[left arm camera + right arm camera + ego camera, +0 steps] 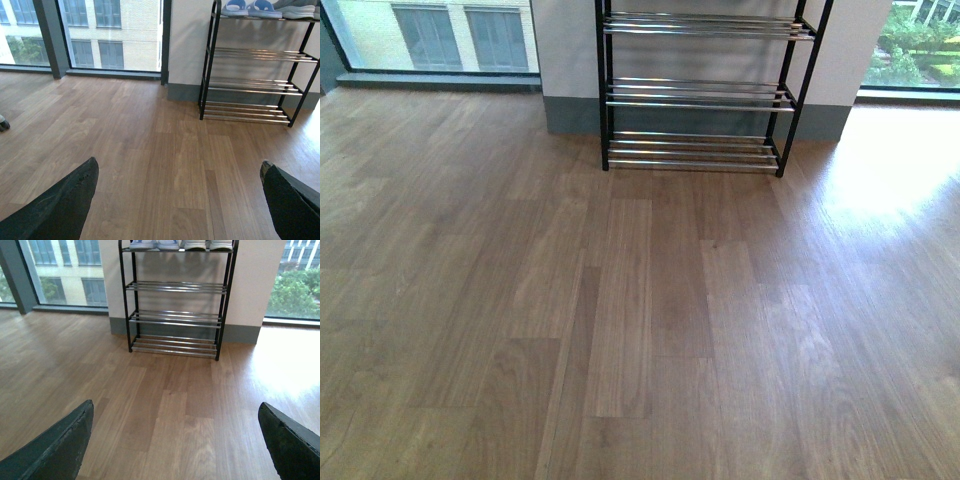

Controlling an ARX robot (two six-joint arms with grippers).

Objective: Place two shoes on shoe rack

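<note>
A: Where is the black-framed shoe rack with shiny chrome bars [705,90] standing?

B: It is standing against the pale wall [250,285], well beyond both sets of fingers, its long axis running along the wall and its open front facing the robot.

A: And the shoes?

B: They are sitting on the top tier. In the left wrist view, the blue-and-white closed-toe sneakers [252,7] are lying beside the grey knit sneakers with white soles [300,7], all in a row along the bars. In the right wrist view the same row is showing at the top tier [180,245]. The shoes are cut off by the picture's edge, so I cannot tell which way the toes are pointing.

A: What are the grippers doing?

B: The left gripper [180,200] is hanging spread wide, dark fingers [60,205] far apart, with only bare wooden floor [620,330] between them. The right gripper [175,440] is likewise spread apart, gripping nothing, its fingers [55,450] framing the rack far ahead.
</note>
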